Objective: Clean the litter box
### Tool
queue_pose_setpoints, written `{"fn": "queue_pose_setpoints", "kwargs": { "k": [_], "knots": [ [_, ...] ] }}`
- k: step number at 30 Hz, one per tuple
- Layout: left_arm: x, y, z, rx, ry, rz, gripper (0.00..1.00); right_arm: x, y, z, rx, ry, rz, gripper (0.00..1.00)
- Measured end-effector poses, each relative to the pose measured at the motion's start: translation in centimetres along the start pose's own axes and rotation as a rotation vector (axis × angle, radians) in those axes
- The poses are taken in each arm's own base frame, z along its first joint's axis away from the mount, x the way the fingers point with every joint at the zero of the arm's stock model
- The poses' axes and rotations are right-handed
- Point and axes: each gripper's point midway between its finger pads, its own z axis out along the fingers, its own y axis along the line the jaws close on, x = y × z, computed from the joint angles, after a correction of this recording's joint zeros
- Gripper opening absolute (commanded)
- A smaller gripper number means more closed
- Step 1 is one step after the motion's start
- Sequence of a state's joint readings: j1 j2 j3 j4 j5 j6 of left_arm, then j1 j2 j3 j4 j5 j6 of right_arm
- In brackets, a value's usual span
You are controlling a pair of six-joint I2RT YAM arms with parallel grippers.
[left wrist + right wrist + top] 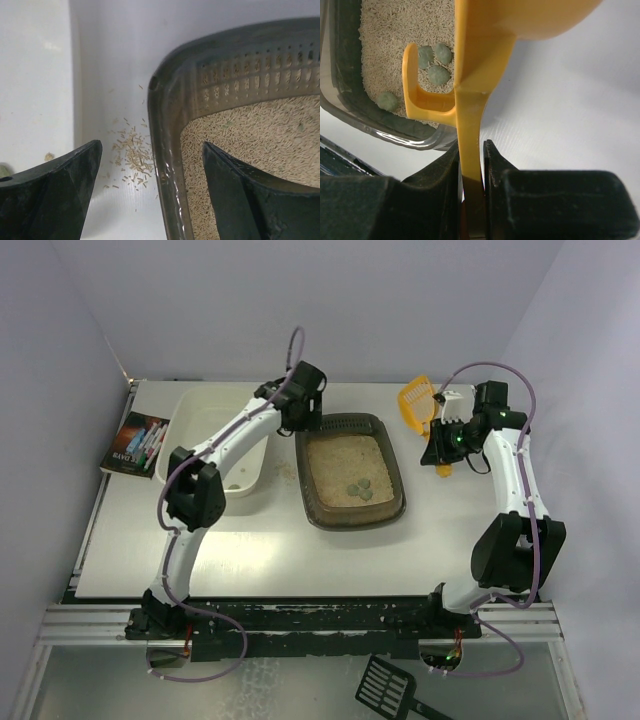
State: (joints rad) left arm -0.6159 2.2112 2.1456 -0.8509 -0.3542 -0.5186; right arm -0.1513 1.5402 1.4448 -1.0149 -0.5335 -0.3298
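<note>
Desk (250,560) surface is white and flat, enclosed by plain pale walls (200,300). The litter box (350,521) sits mid-desk and holds beige litter, with grey-green lumps (439,75) toward its near end. A white tub (215,435) stands just left of the litter box, and a book (135,443) lies further left. Loose grains (131,156) lie on the desk outside the litter box's far-left corner. The left gripper (150,150) is spread wide and holds nothing, one finger either side of that corner's rim. Right of the litter box, the right gripper (470,155) is clamped on the handle of a yellow scoop (475,75). A black scoop (388,688) lies nearer than the litter box, off the desk.
</note>
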Motion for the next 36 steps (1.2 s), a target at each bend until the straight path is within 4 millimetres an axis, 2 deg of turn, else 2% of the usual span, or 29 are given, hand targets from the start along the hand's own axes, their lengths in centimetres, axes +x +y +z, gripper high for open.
{"fn": "queue_pose_setpoints", "kwargs": {
  "k": [5, 11, 15, 23, 26, 29, 36],
  "knots": [
    [2.4, -0.9, 1.0, -0.012, 0.042, 0.089, 0.91, 0.0, -0.2, -0.2, 0.005, -0.004, 0.004, 0.00],
    [4.1, -0.7, 1.5, -0.020, 0.075, 0.144, 0.89, 0.0, -0.3, -0.3, 0.006, -0.007, 0.009, 0.00],
    [4.5, -0.7, 1.6, -0.024, 0.086, 0.168, 0.88, 0.0, -0.4, -0.3, 0.001, -0.011, 0.012, 0.00],
    [6.1, -1.6, 3.0, -0.032, 0.095, 0.250, 0.87, -0.1, -0.3, -0.3, -0.003, -0.014, 0.013, 0.00],
    [6.0, -1.6, 3.3, -0.040, 0.085, 0.263, 0.83, -0.1, -0.3, -0.4, -0.002, -0.016, 0.012, 0.00],
    [6.1, -1.6, 3.7, -0.044, 0.084, 0.262, 0.74, -0.2, -0.3, -0.6, 0.000, -0.021, 0.010, 0.00],
    [7.5, -1.5, 4.5, -0.054, 0.107, 0.258, 0.72, -0.2, -0.3, -0.7, 0.003, -0.025, 0.011, 0.00]
  ]
}}
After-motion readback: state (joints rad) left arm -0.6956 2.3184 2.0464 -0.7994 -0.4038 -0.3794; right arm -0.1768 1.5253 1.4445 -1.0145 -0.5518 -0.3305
